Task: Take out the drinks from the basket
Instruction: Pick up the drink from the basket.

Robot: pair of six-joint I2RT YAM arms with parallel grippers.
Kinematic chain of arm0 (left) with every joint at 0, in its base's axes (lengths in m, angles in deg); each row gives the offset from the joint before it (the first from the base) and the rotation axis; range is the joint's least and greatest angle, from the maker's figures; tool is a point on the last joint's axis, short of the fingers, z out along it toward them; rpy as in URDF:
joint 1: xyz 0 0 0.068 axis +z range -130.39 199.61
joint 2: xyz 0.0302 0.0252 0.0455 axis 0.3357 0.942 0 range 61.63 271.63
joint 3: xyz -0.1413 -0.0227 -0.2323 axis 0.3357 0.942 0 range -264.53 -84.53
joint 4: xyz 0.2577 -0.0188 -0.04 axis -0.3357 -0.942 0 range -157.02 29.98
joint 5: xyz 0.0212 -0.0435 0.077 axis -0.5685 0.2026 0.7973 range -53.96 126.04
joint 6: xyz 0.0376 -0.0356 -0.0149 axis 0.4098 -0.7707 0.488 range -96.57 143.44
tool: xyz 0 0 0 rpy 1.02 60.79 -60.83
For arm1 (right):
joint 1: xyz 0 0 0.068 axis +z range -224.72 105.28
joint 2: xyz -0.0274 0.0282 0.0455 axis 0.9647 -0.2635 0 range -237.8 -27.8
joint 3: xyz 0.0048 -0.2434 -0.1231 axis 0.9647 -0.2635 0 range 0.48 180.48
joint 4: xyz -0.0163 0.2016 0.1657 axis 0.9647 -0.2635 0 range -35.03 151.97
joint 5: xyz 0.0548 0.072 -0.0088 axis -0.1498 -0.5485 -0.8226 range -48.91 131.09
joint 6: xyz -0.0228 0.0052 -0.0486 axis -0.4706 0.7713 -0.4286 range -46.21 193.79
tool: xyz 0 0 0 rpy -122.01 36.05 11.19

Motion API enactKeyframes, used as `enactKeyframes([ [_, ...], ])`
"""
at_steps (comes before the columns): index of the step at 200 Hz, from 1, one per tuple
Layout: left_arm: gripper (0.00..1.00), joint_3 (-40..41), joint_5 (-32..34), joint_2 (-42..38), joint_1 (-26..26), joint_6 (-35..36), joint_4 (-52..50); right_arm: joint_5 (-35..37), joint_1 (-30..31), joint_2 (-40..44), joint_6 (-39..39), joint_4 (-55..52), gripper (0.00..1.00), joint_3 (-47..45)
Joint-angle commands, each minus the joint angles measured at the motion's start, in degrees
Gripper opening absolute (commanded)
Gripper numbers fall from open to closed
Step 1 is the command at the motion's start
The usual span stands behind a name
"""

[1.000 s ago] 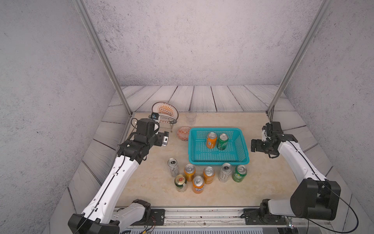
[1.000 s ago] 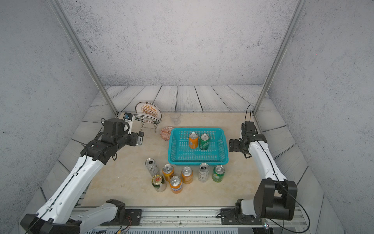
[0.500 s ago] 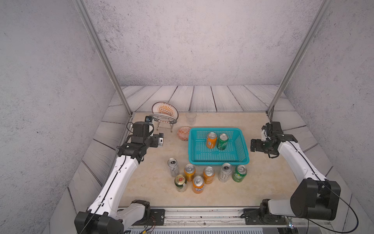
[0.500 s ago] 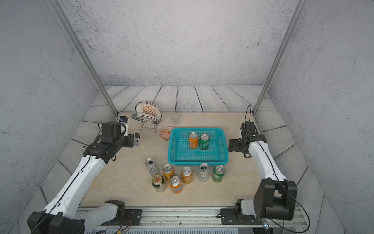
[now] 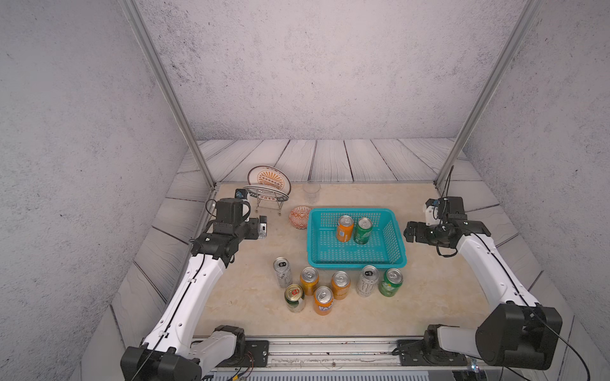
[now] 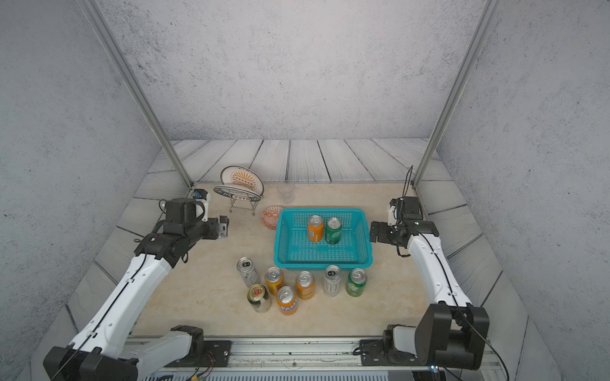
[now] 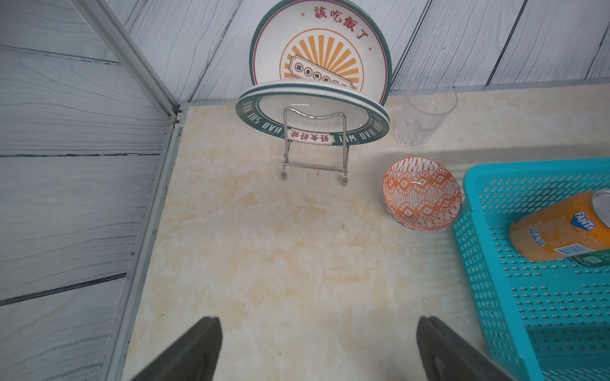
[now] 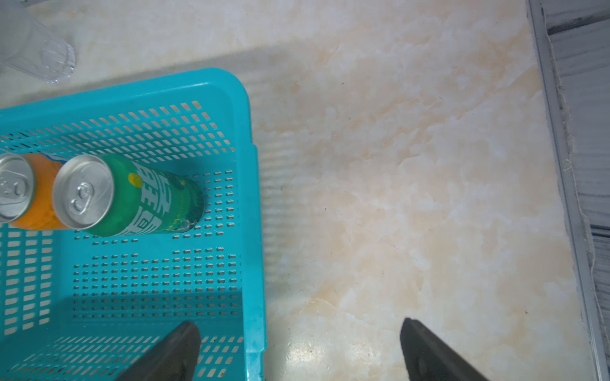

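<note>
Right wrist view | right gripper (image 8: 297, 325) wide | left gripper (image 7: 319, 319) wide | perforated turquoise basket (image 8: 254, 198)

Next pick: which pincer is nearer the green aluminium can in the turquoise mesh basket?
Right. Right pincer: at the basket wall beside the green can. Left pincer: past the opposite wall.

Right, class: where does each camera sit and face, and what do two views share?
Top views: high above the base, looking down; both arms, basket.
Left wrist: behind open left gripper, facing plates, bowl; fingertips show.
Right wrist: behind open right gripper, facing basket's edge; fingertips show.
Shared: both wrist views catch the orange can.
</note>
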Motion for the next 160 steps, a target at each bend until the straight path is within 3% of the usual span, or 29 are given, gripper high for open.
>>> enactKeyframes([
  [1,0.99,0.5,-0.1,-1.0,0.6,-0.8,0.2,-2.1,1.0,0.9,0.9,0.0,0.99,1.9],
  [57,0.99,1.1,-0.7,-1.0,0.6,-1.7,-0.1,0.5,8.1,-3.0,2.0,0.0,0.99,6.6],
  [106,0.99,1.9,-0.4,-1.3,0.5,-1.9,0.5,5.7,17.1,-11.0,0.8,-1.2,0.99,13.6],
  [160,0.99,1.9,-0.3,-0.2,0.6,-2.0,0.0,7.4,22.6,-18.1,0.4,-0.9,0.99,17.8],
])
